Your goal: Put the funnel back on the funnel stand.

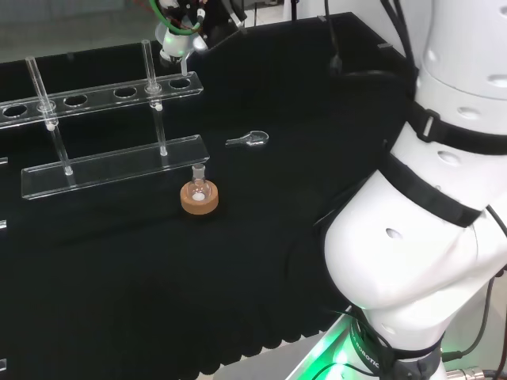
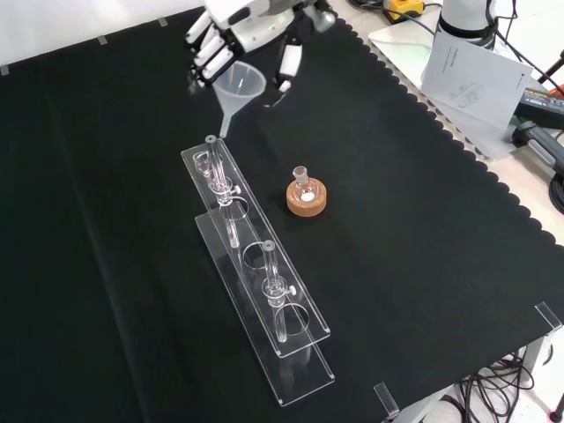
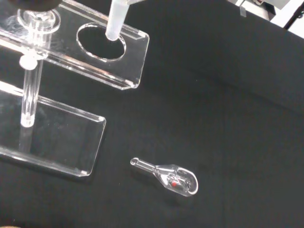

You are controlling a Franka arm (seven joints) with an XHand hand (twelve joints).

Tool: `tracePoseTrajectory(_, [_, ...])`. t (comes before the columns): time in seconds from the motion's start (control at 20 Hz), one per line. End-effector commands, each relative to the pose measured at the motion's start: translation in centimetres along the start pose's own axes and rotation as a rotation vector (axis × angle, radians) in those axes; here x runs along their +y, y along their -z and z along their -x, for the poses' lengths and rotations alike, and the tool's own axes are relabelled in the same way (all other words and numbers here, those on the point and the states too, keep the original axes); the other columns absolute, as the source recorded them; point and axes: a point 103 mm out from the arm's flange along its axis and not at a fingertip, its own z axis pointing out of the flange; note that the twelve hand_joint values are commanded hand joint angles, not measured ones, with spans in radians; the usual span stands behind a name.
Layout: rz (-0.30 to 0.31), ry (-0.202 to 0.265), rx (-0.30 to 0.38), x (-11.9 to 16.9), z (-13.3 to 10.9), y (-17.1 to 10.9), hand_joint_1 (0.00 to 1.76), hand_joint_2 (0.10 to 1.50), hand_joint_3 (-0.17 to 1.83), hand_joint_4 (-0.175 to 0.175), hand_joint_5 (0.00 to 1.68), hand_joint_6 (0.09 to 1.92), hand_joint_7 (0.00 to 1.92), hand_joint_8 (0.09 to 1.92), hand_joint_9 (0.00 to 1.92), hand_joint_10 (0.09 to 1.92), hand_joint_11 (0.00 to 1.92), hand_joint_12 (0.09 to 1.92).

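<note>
The funnel (image 2: 240, 85) hangs in the hand (image 2: 231, 26), fingers curled round its rim so the stem points down. In the wrist view the stem tip sits off to the side of the end hole of the stand (image 3: 128, 59), not yet lined up so it can drop straight through. Beside the stand, a small flask (image 2: 305, 187) rests in a cork ring (image 2: 306, 201); a glass scoop (image 3: 168, 177) lies on the counter (image 2: 423, 229).
</note>
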Motion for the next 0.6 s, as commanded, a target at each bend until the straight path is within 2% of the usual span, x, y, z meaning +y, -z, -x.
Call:
tracePoseTrajectory(0.05, [-0.012,0.017,0.002,3.3,0.6,-1.0,0.74,0.78,0.51,-0.038,0.52,0.09,0.51,0.69,0.96,0.54,0.49,1.3])
tracePoseTrajectory(0.6, [-0.026,0.041,0.01,4.4,0.3,-2.1,0.75,0.78,0.51,-0.039,0.53,0.09,0.52,0.69,0.96,0.54,0.5,1.29])
